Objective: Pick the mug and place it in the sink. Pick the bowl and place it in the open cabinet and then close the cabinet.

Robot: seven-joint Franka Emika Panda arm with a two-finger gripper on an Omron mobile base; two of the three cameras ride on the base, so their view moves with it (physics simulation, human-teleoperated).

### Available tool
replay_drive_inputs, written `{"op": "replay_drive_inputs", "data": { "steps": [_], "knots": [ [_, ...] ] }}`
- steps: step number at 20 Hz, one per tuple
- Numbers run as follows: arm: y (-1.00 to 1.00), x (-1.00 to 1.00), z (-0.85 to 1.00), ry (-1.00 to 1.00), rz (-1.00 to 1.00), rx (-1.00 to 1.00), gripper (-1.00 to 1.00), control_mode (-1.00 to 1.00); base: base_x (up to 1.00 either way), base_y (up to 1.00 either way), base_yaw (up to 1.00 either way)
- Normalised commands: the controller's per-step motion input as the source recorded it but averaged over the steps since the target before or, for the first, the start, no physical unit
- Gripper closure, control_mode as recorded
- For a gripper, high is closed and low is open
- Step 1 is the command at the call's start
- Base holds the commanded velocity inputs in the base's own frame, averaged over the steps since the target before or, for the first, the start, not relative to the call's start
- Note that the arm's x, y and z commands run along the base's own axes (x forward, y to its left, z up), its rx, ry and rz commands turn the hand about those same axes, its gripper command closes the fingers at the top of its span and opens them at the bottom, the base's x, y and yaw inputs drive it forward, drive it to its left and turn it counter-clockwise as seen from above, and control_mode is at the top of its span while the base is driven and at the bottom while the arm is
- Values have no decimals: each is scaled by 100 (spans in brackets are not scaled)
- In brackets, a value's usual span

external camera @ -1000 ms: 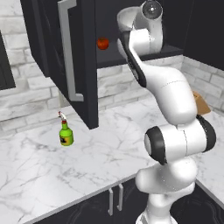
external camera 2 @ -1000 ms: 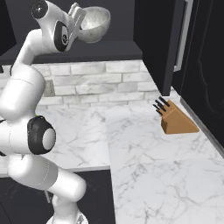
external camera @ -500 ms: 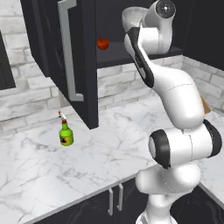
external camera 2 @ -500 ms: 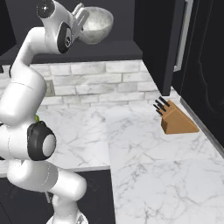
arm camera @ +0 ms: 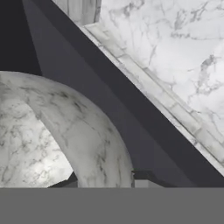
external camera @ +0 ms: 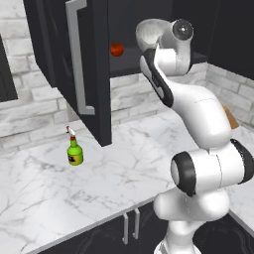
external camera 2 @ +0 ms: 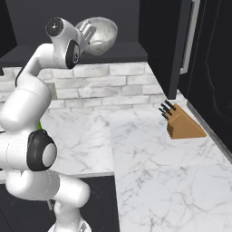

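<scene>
left base view: from behind and left of the arm, facing forward and down over the marble counter (external camera: pixel 44 183); mid range; takes in the open cabinet (external camera: pixel 94 69) door and shelf.
right base view: from behind and right of the arm, facing forward and down; mid range; takes in the knife block (external camera 2: pixel 181 123).
hand view: along the gripper, very near the bowl (arm camera: pixel 57 131); tilted, counter at upper right.
shared: bowl, cabinet shelf, brick wall, counter.
</scene>
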Motion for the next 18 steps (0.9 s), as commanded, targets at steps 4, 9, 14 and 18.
{"op": "replay_drive_inputs", "data": {
  "steps": [4,9,14,18],
  "knots": [
    [8,23,0,11,-2,0,100,-100,0,0,0],
    [5,31,0,7,0,0,100,-100,0,0,0],
    [28,68,0,0,0,0,100,-100,0,0,0],
    [29,79,-3,0,0,0,100,-100,0,0,0]
  ]
}}
